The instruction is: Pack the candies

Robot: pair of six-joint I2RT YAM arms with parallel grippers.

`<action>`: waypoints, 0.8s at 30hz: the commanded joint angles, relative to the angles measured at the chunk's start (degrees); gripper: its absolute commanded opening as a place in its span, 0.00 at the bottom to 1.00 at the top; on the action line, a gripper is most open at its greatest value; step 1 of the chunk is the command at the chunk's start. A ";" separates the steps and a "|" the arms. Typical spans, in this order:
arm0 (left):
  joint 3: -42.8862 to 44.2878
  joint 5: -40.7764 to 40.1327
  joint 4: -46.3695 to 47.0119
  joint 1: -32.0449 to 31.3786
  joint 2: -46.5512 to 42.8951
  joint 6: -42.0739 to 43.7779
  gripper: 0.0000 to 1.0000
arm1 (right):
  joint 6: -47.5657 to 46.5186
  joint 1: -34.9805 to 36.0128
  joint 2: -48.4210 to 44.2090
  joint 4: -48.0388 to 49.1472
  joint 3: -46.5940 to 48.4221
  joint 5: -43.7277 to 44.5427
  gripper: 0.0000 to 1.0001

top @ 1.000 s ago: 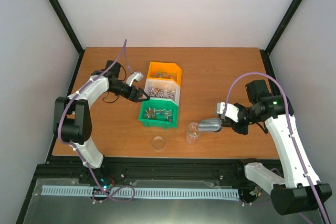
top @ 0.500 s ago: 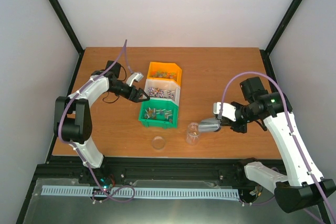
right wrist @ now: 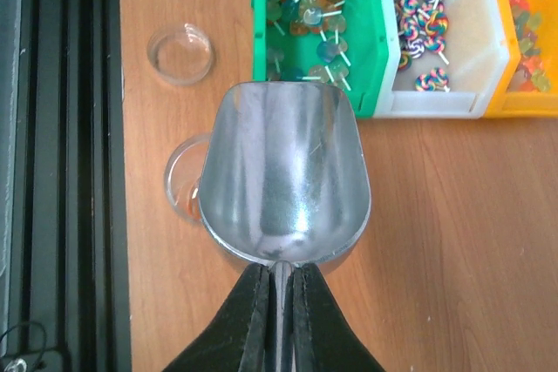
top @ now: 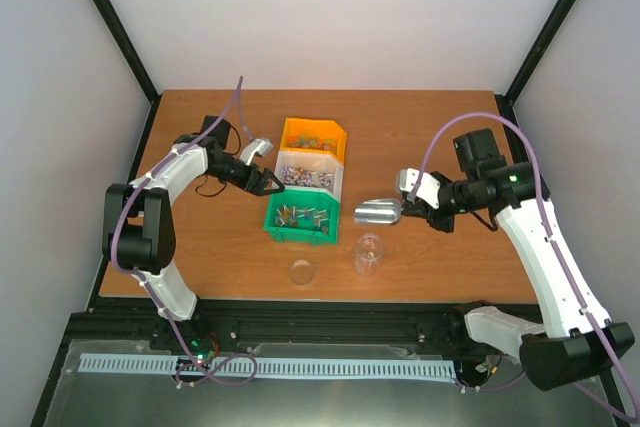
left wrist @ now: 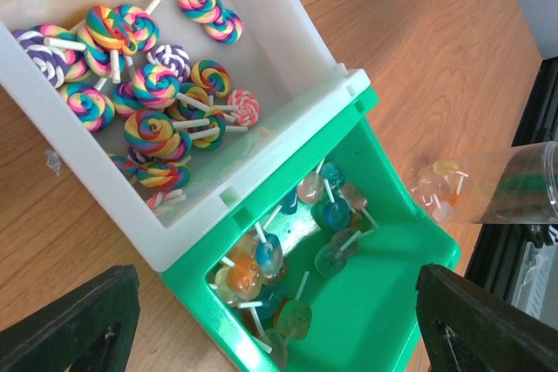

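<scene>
We find the candies point(left wrist: 148, 132) to be small lollipops on thin white sticks and gummies, sorted into three open-fronted plastic bins set in a touching row on the wood-grain table point(top: 420, 137). The white bin point(left wrist: 288, 6) holds opaque flat discs with rainbow spirals. The green bin point(left wrist: 392, 302) holds glossy, translucent rounded ones in orange, blue and green. The orange bin point(right wrist: 523, 102) holds small, brightly coloured gummies in red, orange, yellow and green. A few translucent candies also lie at the bottom of the jar point(top: 368, 254), a clear, upright plastic cylinder near the green bin. A clear, shallow round lid point(right wrist: 180, 53) lies flat near the jar. The left gripper point(top: 268, 183) stands spread wide with nothing between its matte black fingers point(left wrist: 70, 320), just beside the white and green bins. The right gripper point(right wrist: 279, 294) is fully closed on the thin handle of the scoop point(right wrist: 283, 185). The scoop is polished metal with a smooth, curved, reflective bowl, and in the right wrist view it overlaps part of the jar's rim.
</scene>
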 commanded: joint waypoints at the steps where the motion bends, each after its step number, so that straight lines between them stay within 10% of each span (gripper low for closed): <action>1: 1.52 -1.89 -1.01 0.41 -0.56 1.10 0.88 | 1.55 0.53 4.10 5.72 2.17 -4.05 0.03; 24: -0.47 -5.06 1.36 0.41 -0.98 0.47 0.87 | 15.55 20.83 27.21 16.26 9.84 20.51 0.03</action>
